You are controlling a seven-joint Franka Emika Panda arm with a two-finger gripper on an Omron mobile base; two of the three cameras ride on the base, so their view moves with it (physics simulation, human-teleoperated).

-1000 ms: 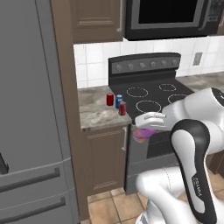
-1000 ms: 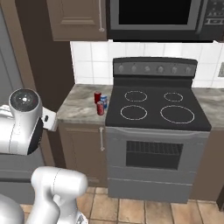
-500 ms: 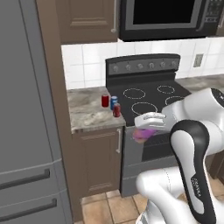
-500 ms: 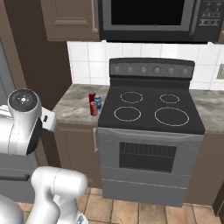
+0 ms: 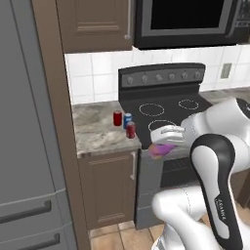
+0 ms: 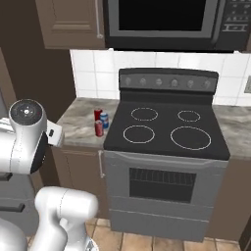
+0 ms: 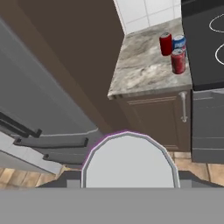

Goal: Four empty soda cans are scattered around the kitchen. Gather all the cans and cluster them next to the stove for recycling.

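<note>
Three soda cans stand together on the marble counter (image 5: 93, 136) just left of the stove (image 5: 168, 106): a red one (image 5: 117, 118), a blue one with a white band (image 5: 128, 119) and another red one (image 5: 131, 130). From the other side they show as red (image 6: 98, 114), blue (image 6: 104, 119) and red (image 6: 99, 128) beside the stove (image 6: 166, 135). My gripper (image 5: 161, 146) is shut on a pink-purple can (image 5: 160, 150), held in the air before the stove's front left corner. In the hand view its grey top with a purple rim (image 7: 127, 159) sits close up, with the counter cans (image 7: 178, 60) far beyond.
A tall grey fridge (image 5: 24, 146) and a brown panel stand left of the counter. A black microwave (image 5: 190, 19) hangs over the stove, with upper cabinets (image 5: 93, 24) beside it. Below the counter is a cabinet door with a handle (image 7: 183, 107).
Both base views have shifted and the stove and counter look nearer, so the base has driven. The gripper keeps the pink-purple can in the same hold.
</note>
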